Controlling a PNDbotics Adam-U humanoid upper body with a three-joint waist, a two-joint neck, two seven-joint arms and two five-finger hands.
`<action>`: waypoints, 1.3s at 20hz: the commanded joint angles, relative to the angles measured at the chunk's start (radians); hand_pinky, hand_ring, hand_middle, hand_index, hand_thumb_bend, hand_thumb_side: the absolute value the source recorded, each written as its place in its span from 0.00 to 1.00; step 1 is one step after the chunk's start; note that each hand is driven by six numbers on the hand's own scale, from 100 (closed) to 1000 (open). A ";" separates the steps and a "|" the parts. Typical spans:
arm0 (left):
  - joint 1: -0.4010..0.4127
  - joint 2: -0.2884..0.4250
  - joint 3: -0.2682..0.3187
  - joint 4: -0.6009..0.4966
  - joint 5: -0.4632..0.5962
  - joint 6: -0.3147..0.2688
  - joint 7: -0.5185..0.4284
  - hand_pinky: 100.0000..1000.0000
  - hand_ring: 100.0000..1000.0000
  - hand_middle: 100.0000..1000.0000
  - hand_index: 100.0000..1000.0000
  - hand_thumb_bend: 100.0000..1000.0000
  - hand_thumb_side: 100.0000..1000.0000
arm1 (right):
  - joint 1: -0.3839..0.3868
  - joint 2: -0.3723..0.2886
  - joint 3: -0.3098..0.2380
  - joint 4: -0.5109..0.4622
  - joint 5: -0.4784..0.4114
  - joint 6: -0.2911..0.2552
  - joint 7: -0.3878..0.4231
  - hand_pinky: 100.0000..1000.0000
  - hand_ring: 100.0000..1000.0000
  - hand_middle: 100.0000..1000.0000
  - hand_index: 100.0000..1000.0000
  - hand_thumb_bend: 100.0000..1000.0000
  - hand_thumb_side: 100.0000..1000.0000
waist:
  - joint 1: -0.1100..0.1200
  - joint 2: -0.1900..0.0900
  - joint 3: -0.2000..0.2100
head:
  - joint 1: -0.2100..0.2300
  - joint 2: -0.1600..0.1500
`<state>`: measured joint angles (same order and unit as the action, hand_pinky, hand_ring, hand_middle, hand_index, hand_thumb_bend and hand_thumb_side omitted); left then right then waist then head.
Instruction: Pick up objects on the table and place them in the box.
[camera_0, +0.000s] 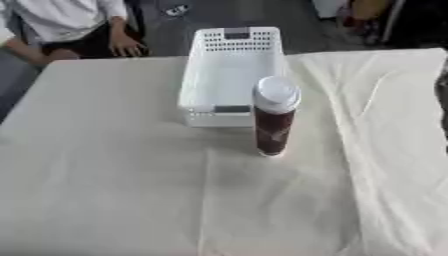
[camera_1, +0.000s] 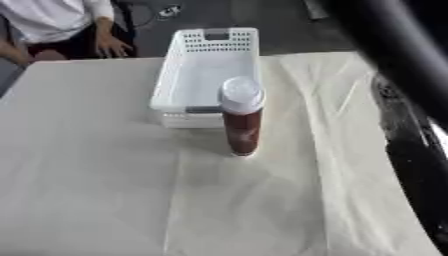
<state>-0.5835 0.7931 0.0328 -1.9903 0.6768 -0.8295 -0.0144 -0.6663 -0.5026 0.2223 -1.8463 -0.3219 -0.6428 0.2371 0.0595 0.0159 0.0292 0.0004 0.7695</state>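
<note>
— On the cloth-covered table (camera_0: 105, 190), from the left?
— White slotted box (camera_0: 229, 70), far centre, nothing visible inside.
— Then?
— Upright dark-red coffee cup with white lid, just in front of the box's near right corner.
— Hands?
— Only a black arm (camera_1: 411, 75) along the right edge; hands out of sight, fingers impossible to judge.

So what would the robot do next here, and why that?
Probably bring a robot hand down toward the dark coffee cup with the white lid. It stands upright on the cloth-covered table, just in front of the white basket, which looks empty. No robot hand is in view yet; only a dark arm shows at the right edge, so reaching comes first.
</note>
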 joint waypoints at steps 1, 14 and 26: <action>0.065 -0.016 0.028 -0.010 -0.004 0.025 0.115 0.70 0.67 0.76 0.79 0.16 1.00 | -0.069 -0.022 0.014 0.110 0.209 -0.055 0.069 0.22 0.73 0.80 0.85 0.00 0.73 | -0.007 -0.008 -0.002 | 0.004 0.000; 0.279 -0.078 -0.063 -0.010 -0.279 0.355 0.212 0.63 0.65 0.77 0.86 0.58 0.96 | -0.236 0.091 0.085 0.473 0.686 -0.197 -0.020 0.37 0.83 0.89 0.92 0.00 0.91 | -0.005 -0.011 -0.006 | 0.015 0.000; 0.292 -0.064 -0.081 -0.010 -0.362 0.415 0.191 0.63 0.66 0.78 0.86 0.64 0.93 | -0.291 0.168 0.094 0.702 0.942 -0.264 -0.056 0.49 0.84 0.92 0.94 0.00 0.89 | 0.001 -0.013 0.001 | 0.002 0.000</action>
<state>-0.2831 0.6994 -0.0534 -1.9895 0.3255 -0.4221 0.1762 -0.9225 -0.3337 0.3213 -1.1501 0.5988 -0.9000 0.1829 0.0600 0.0154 0.0278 0.0072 0.7699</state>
